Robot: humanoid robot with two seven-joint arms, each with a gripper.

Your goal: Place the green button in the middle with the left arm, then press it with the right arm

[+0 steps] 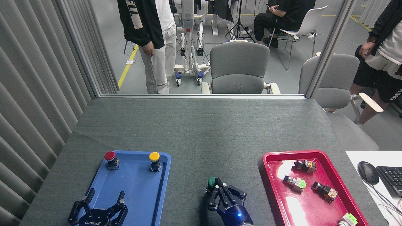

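The green button (212, 181) sits mid-table; my right claw (220, 190), fingers pinched together, touches its cap. Next: open and move right, away from it.

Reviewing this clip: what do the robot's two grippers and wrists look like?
Both match: the left gripper and the right gripper are black two-finger linkage grippers with white lettering on the body. The right sits on a dark-blue wrist with a small blue light. The left's wrist is cut off by the frame edge.
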